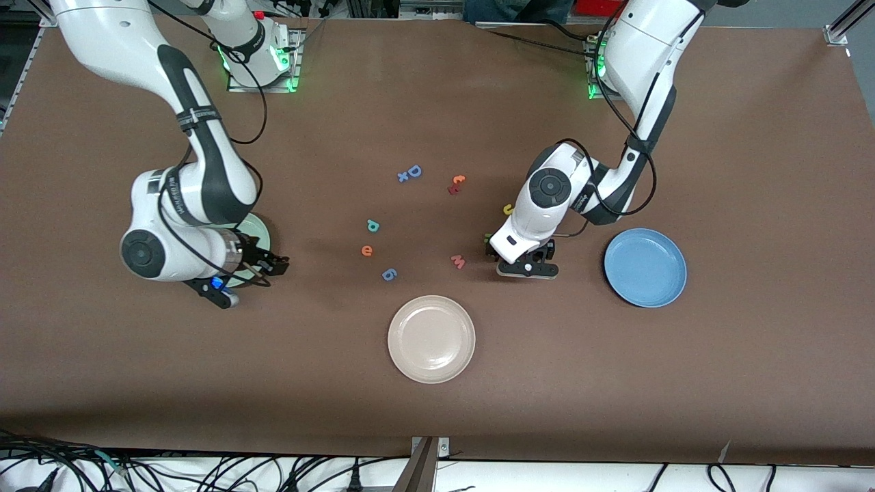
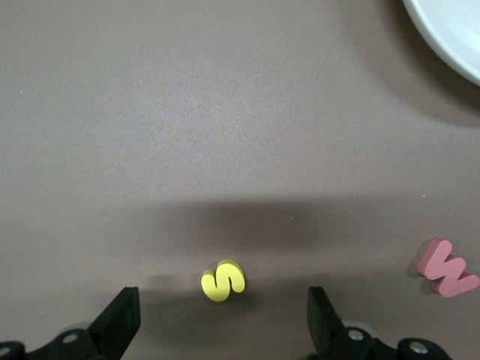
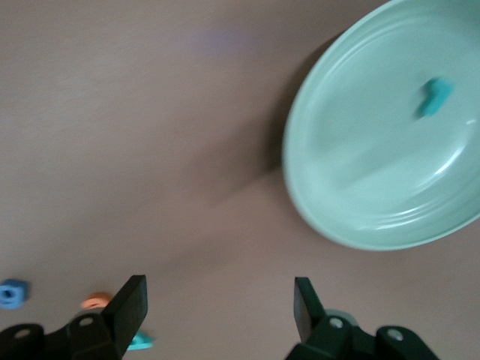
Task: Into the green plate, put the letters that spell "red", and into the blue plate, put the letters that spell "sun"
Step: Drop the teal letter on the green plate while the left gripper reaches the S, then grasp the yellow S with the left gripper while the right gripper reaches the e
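The green plate point(image 1: 260, 229) lies under the right arm's wrist, and in the right wrist view this green plate point(image 3: 360, 172) holds the teal r point(image 3: 434, 96). My right gripper point(image 1: 272, 263) point(image 3: 217, 315) is open and empty, over the bare table just off the plate's rim. The teal d point(image 1: 372, 225) and orange e point(image 1: 367, 251) lie mid-table. My left gripper point(image 1: 518, 258) point(image 2: 223, 322) is open, low over the yellow s point(image 2: 223, 280), which lies flat between its fingers, untouched. The yellow u point(image 1: 508, 209) and olive n point(image 1: 488, 238) lie beside that arm. The blue plate point(image 1: 644, 267) holds nothing.
A beige plate point(image 1: 431, 339) sits nearer the front camera, mid-table. The pink w point(image 1: 458, 261) point(image 2: 448, 268) lies close to the left gripper. A blue 6 point(image 1: 389, 275), a blue D point(image 1: 414, 171) and an orange t point(image 1: 458, 180) are scattered mid-table.
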Available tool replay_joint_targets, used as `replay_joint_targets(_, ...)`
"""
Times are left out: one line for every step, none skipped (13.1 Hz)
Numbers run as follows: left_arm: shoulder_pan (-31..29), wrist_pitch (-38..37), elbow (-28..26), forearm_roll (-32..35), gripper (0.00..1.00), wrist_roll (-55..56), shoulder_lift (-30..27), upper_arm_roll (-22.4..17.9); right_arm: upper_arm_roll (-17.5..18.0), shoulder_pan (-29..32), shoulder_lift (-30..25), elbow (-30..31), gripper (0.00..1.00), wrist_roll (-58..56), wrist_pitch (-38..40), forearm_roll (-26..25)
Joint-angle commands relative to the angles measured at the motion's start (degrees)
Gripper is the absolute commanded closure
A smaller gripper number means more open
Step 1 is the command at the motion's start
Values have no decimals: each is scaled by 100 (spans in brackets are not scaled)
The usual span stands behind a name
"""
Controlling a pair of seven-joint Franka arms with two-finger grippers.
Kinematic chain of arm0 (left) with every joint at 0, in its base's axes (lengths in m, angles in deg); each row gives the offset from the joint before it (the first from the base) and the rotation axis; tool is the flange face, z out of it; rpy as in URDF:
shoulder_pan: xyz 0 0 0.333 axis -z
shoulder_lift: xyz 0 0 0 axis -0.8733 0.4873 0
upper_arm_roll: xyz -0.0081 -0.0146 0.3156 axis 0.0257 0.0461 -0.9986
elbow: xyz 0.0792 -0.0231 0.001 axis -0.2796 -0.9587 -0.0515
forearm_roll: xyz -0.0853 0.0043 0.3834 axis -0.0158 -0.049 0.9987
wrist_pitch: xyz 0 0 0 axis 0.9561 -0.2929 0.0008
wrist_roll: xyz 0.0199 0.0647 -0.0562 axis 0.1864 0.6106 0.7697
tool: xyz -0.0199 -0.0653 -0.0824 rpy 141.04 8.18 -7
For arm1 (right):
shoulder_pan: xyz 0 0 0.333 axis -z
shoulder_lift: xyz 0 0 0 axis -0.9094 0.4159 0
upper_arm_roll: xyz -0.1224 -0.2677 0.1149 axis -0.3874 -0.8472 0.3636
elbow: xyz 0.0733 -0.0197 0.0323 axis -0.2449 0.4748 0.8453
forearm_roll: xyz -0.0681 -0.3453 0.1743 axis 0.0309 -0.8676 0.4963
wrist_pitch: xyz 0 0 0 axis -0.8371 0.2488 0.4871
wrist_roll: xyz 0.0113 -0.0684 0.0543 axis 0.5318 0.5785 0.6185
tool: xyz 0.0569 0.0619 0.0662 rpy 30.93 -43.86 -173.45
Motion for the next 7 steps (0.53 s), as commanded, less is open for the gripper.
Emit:
replay_joint_targets(14,221,-138,201,2,109,-19,-10,161,-267,52,42,13,720,-479,85)
replay_joint_targets(14,274,-147,201,2,109,25,-10,161,-477,156,51,13,1044,-733,76)
replay_joint_targets(22,283,-138,201,2,109,60,-10,161,-662,244,51,13,1344,-988,67)
replay_joint_targets(22,327,-138,201,2,109,60,-10,161,-821,358,51,13,1564,-1243,67)
replay_joint_targets(14,344,-138,201,2,109,60,-10,161,-927,446,60,13,1732,-1454,67)
replay_joint_targets(14,345,-138,201,2,109,69,-10,161,-1032,534,77,13,1838,-1656,67)
replay_joint_targets(22,353,-138,201,2,109,95,-10,161,-1129,631,121,13,1908,-1867,67)
